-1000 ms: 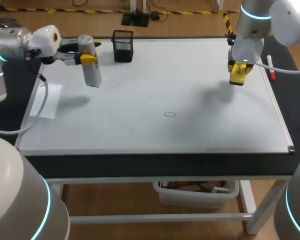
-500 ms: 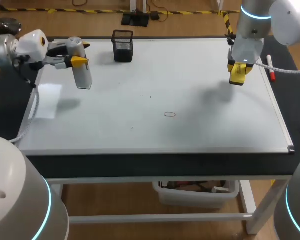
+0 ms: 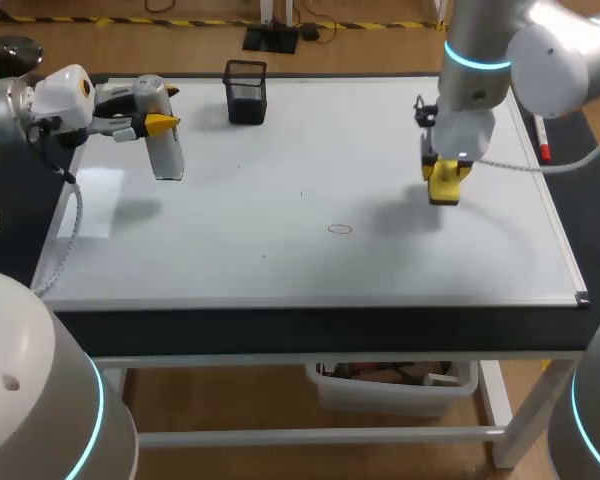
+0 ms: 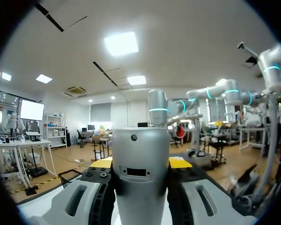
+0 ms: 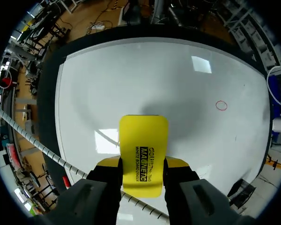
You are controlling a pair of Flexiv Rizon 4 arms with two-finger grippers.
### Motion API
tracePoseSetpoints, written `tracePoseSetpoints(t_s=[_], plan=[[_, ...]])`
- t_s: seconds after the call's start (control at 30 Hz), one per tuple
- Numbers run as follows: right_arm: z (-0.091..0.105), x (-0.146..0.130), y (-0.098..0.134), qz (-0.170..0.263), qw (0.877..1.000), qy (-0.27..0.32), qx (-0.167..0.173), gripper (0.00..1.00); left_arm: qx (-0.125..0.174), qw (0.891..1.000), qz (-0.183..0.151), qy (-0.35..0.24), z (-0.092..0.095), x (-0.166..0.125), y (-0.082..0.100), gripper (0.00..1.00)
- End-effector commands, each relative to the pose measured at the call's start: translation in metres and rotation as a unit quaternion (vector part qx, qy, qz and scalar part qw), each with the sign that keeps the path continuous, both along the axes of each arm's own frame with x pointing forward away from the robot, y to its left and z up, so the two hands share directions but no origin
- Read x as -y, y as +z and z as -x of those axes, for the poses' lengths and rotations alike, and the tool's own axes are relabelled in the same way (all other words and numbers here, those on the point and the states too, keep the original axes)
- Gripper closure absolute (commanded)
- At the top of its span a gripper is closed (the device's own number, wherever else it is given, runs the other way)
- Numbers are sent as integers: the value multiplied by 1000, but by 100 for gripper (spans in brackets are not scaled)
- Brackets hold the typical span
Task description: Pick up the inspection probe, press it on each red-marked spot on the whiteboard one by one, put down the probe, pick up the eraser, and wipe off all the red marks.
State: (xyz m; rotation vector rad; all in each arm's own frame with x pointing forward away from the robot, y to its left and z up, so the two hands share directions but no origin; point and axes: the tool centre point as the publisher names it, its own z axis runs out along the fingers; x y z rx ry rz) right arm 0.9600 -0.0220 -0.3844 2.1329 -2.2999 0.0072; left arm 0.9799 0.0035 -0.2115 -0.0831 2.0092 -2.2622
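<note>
While the left hand [image 3: 150, 118] has drawn back to the left edge of the whiteboard [image 3: 280, 260] and paused there, the right hand [image 3: 442, 188] has swung in from the board's far right side toward its middle. It grips the yellow eraser [image 5: 143, 140] between both fingers, pointing down and seemingly just above the white surface. One small red ring [image 3: 340, 229] is the only mark visible. It lies ahead of the eraser, nearer the board's centre, untouched. Wiping looks about to begin, although the probe [image 3: 166, 150] is not yet put down. The left hand clamps its silver barrel from two sides, upright in the air over the board's left margin. The right arm [image 3: 470, 60] descends steeply from the far right corner, and the left arm [image 3: 20, 95] reaches in level from the left.
</note>
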Motion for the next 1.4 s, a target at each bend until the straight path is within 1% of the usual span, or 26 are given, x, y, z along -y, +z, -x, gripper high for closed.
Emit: tracePoseSetpoints(t_s=[0.03,0.17,0.27,0.4,0.6,0.77,0.93,1.03,1.17,1.4], plan=[[24,-12,-2,-3,1000,13,12,100,0,1000,-1,18,4,1,2,100],[42,-31,-4,-4,999,34,7,100,0,1000,-1,18,4,1,2,100],[53,-48,-3,-18,999,49,2,100,0,1000,-1,18,4,1,2,100],[63,-74,1,-18,997,77,8,100,0,1000,-1,18,4,1,2,100],[73,-118,-2,-20,993,118,5,100,0,1000,-1,18,4,1,2,100],[78,-152,-9,-23,991,133,2,100,0,1000,-1,18,4,1,2,100],[84,-185,-21,-21,988,155,-3,100,0,1000,-1,18,4,1,2,100],[84,-197,-29,-19,986,164,-9,100,0,1000,-1,18,4,1,2,100],[84,-206,-35,-18,985,172,-13,100,0,1000,-1,18,4,1,2,100],[81,-206,-39,-16,984,175,-14,100,0,1000,-1,18,4,1,2,100]])
